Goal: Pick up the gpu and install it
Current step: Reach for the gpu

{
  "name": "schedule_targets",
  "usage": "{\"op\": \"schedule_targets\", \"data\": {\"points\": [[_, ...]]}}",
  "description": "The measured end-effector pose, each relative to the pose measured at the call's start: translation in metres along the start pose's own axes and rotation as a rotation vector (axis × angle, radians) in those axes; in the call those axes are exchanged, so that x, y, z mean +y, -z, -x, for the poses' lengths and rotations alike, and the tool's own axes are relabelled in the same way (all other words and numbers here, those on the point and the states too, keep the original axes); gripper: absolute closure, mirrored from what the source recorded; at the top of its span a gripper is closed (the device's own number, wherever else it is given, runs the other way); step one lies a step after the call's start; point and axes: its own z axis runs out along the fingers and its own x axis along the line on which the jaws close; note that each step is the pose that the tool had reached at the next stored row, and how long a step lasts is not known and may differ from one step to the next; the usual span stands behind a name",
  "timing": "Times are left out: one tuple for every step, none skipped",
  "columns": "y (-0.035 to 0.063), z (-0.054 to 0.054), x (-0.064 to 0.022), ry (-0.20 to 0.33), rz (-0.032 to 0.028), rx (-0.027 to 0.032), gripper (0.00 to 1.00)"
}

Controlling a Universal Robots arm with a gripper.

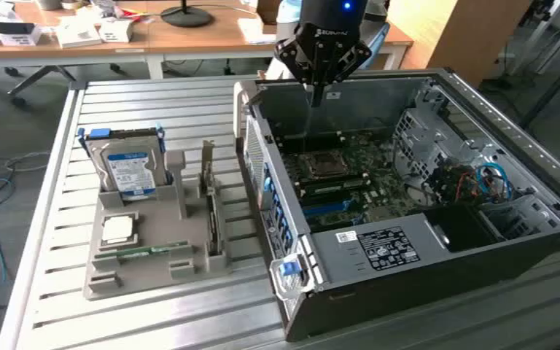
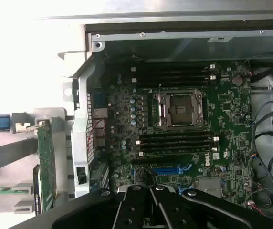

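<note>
The gripper [image 1: 316,92], closed and empty, hangs above the computer case [image 1: 436,284]; the gpu [image 1: 210,219] stands edge-up in its rack [image 1: 139,275] (likely for pinching from above).

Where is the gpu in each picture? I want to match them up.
Exterior view: the gpu stands on edge in the gray holder, between the hard drive and the case.
Wrist view: the gpu is the green card just outside the case's vented wall, in the same holder.
Shared landmark: the square socket on the board inside the case.
</note>
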Motion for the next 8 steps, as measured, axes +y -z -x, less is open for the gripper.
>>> {"op": "schedule_targets", "data": {"points": [[0.0,0.0,0.0,0.0,0.0,0.0,0.89],[0.0,0.0,0.0,0.0,-0.0001,0.0,0.89],[0.0,0.0,0.0,0.0,-0.0001,0.0,0.89],[0.0,0.0,0.0,0.0,0.0,0.0,0.89],[0.0,0.0,0.0,0.0,0.0,-0.0001,0.89],[0.0,0.0,0.0,0.0,0.0001,-0.0005,0.89],[-0.0001,0.0,0.0,0.0,0.0002,-0.0009,0.89],[0.0,0.0,0.0,0.0,0.0001,-0.0012,0.89]]}}
